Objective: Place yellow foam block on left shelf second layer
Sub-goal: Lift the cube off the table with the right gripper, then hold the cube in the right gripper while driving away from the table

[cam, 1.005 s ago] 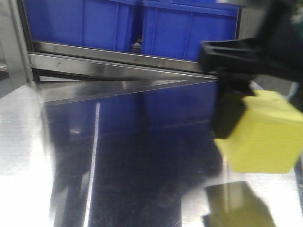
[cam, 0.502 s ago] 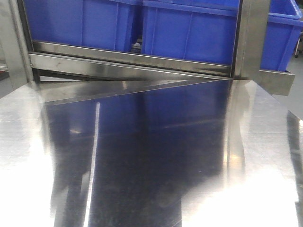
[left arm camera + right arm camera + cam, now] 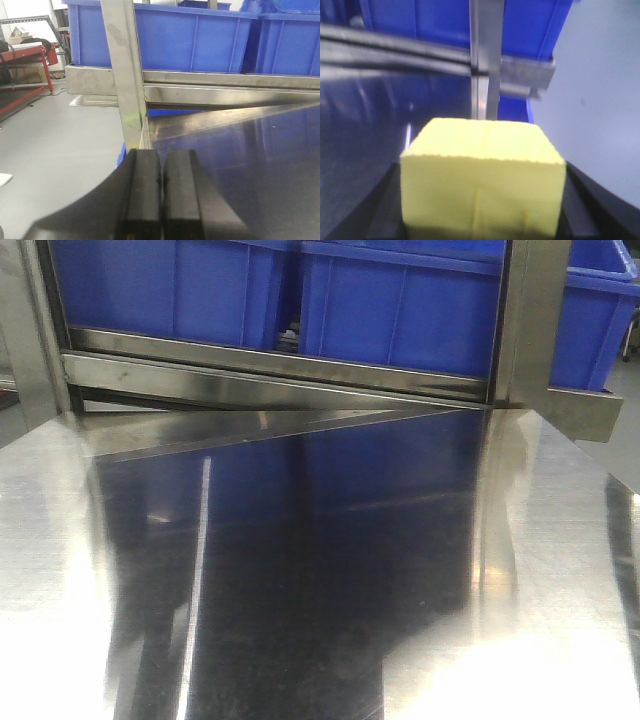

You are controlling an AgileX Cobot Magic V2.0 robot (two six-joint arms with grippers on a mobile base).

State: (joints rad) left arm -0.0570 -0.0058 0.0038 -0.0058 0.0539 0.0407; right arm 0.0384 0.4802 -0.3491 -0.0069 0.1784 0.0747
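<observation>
The yellow foam block (image 3: 482,180) fills the lower middle of the right wrist view, held between the black fingers of my right gripper (image 3: 482,210), which is shut on it above the shiny steel shelf surface (image 3: 365,115). The block and right gripper are out of the front view. My left gripper (image 3: 161,175) is shut and empty, its two black fingers pressed together, near the shelf's left corner post (image 3: 125,75). The steel shelf surface (image 3: 300,570) spreads across the front view.
Blue plastic bins (image 3: 400,300) stand on the rack behind the shelf, also in the left wrist view (image 3: 195,37). A steel upright (image 3: 525,320) stands at the right rear, and shows in the right wrist view (image 3: 487,55). Grey floor (image 3: 55,150) and a red frame (image 3: 30,55) lie left.
One second ago my right gripper with the yellow block was at the right of the front view; it has since moved out of that view. The shelf looks unchanged.
</observation>
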